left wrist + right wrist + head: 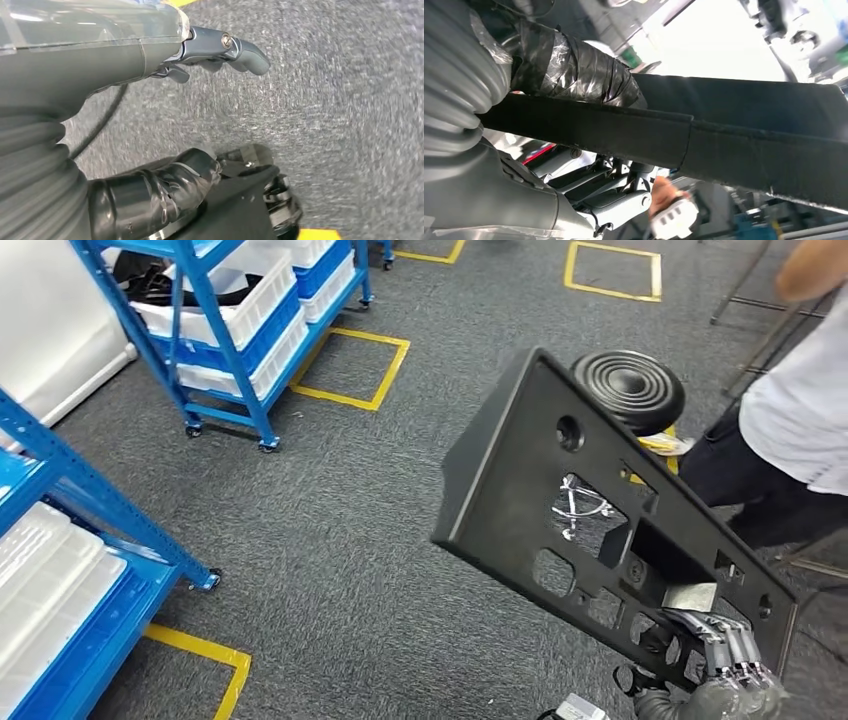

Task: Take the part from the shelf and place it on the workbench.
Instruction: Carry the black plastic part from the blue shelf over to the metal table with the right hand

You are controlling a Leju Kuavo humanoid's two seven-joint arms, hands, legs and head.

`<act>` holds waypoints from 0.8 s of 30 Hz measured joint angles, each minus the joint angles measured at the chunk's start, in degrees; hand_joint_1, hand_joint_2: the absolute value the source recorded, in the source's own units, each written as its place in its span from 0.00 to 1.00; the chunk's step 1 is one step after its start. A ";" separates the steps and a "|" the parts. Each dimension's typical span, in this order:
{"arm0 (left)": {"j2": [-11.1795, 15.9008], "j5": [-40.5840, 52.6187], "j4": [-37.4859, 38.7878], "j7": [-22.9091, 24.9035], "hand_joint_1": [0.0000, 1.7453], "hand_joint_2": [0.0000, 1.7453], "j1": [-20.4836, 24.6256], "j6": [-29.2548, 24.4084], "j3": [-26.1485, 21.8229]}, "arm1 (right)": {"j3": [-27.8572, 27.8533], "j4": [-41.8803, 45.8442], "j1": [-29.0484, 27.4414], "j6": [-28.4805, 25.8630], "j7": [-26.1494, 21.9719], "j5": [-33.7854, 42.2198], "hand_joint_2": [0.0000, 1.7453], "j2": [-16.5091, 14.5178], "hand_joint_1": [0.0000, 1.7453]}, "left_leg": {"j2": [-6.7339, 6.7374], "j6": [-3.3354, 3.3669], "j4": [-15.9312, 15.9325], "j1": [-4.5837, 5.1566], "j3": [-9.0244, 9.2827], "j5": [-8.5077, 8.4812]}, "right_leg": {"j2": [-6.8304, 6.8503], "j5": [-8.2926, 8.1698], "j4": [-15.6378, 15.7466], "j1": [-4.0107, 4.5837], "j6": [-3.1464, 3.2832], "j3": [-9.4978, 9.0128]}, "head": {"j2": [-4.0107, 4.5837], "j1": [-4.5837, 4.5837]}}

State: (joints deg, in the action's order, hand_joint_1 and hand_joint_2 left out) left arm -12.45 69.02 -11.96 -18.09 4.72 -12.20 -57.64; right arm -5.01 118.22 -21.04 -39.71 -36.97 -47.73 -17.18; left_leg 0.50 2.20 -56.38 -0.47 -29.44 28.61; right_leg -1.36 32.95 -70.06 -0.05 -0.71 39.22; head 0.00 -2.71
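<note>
Head view showed us the large black part (560,510) carried tilted above the grey carpet (330,540), clear of the blue shelf (230,330), our right hand (725,665) clamped on its lower corner; we judged a level, slow carry past the person (800,410) wisest, our left hand (220,47) hanging empty, fingers apart

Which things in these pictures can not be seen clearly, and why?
- Workbench: not visible, so the placing spot is unknown.
- Right hand, head view: cut off by the bottom edge, partly behind the black part it holds.
- Black part, right wrist view: shown edge-on, its shape unreadable.
- Person, head view: cut off by the right edge.
- Left hand, left wrist view: carpet behind is blurred.
</note>
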 joint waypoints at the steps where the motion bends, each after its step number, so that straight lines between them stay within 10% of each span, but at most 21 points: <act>1: 0.01 -0.02 0.00 -0.01 0.00 1.00 -0.06 0.03 -0.01 | -0.11 0.00 -0.02 0.00 -0.07 0.22 1.00 0.00 1.00 | 0.83 0.04 -0.06 0.06 0.01 0.13 | 0.48 1.01 -3.06 -0.19 -0.24 1.50 | 0.00 0.01; 3: 0.02 -0.05 0.00 -0.01 0.00 1.00 -0.12 0.09 -0.04 | -0.33 0.00 -0.08 0.00 -0.21 0.51 1.00 0.00 1.00 | 2.38 -0.06 -0.20 0.07 0.18 0.48 | 0.99 -0.08 -3.61 -0.63 -0.61 1.77 | 0.01 0.00; 8: 0.03 -0.09 0.00 -0.02 0.00 1.00 -0.04 0.22 -0.08 | -0.42 0.06 -0.03 0.00 -0.33 0.67 1.00 0.00 1.00 | 5.17 -1.27 -0.63 0.49 1.24 1.74 | 6.06 -5.45 10.37 -0.13 0.08 -5.36 | 0.00 0.05; 10: 0.04 -0.09 0.00 -0.03 0.00 1.00 0.11 0.22 -0.10 | -0.46 0.16 -0.11 0.00 -0.34 0.67 1.00 0.00 1.00 | 6.33 -1.77 -0.61 0.59 1.51 2.02 | 4.99 -5.43 10.50 0.08 0.82 -5.18 | 0.00 0.09; 13: 0.04 -0.09 0.00 -0.05 0.00 1.00 0.28 0.22 -0.12 | -0.56 0.43 -0.11 -0.01 -0.35 0.68 1.00 -0.03 1.00 | 3.28 -2.55 -4.16 0.14 0.24 4.74 | 3.02 -5.74 10.97 -0.23 1.95 -5.26 | 0.00 0.07; 17: 0.05 -0.09 0.00 -0.05 0.00 1.00 0.00 0.22 -0.16 | -0.61 0.50 -0.08 -0.01 -0.36 0.65 1.00 -0.07 1.00 | 0.00 -2.82 -17.70 -0.09 -6.61 9.94 | 0.09 -5.80 10.94 -0.18 2.46 -5.28 | 0.00 0.08; 21: 0.10 -0.10 0.00 -0.05 0.00 1.00 -0.18 0.22 -0.23 | -0.62 0.50 -0.09 0.00 -0.36 0.65 1.00 -0.07 1.00 | -2.29 -2.19 -7.48 -0.15 -3.12 2.44 | -3.14 -5.71 10.50 -0.16 2.22 -5.41 | 0.01 0.08; 24: 0.13 -0.16 0.00 -0.07 0.00 1.00 0.07 0.27 -0.34 | -0.63 0.50 -0.12 0.00 -0.36 0.66 1.00 -0.07 1.00 | -4.62 -1.72 -2.24 -0.06 -1.20 1.03 | -4.85 -5.95 10.23 -0.34 1.20 -4.79 | 0.00 0.07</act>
State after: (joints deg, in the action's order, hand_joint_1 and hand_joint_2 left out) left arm -12.33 68.86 -11.96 -18.16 4.79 -11.93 -57.98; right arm -5.64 118.73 -21.16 -39.71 -37.33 -47.07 -17.25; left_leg -4.12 0.47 -58.62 -0.53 -30.64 29.64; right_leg -6.22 27.00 -59.83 -0.38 0.50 34.43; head 0.00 -2.64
